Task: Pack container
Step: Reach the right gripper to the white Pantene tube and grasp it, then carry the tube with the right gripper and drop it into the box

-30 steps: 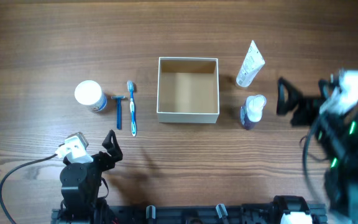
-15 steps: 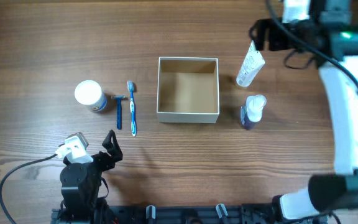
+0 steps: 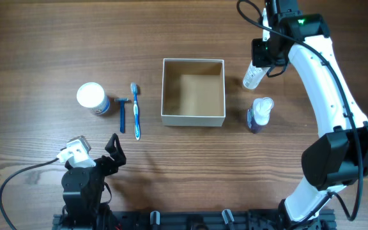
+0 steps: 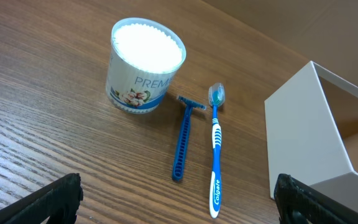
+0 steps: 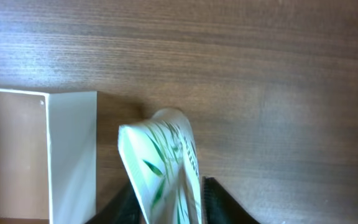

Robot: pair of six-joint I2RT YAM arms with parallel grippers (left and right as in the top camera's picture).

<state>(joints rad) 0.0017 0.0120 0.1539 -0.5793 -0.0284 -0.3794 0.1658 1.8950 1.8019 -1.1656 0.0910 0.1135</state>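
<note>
The container (image 3: 193, 119), a square white-walled box with tan cardboard inside, stands mid-table with nothing in it. Just right of it stands a white tube (image 3: 253, 76) with green leaf print. My right gripper (image 3: 264, 54) is shut on the tube's upper end. In the right wrist view the black fingers press both sides of the tube (image 5: 163, 155) beside the container's wall (image 5: 70, 155). My left gripper (image 4: 179, 199) rests open near the front edge, its fingers far apart, with nothing between them.
Left of the container lie a blue toothbrush (image 3: 135, 112), a blue razor (image 3: 122, 115) and a round white-lidded jar (image 3: 92, 98). A small purple bottle with a white cap (image 3: 259, 114) stands just below the tube, right of the container.
My right arm swung from the table's right edge to the upper end of the tube, and its jaws closed on the tube. The left arm has not moved.
</note>
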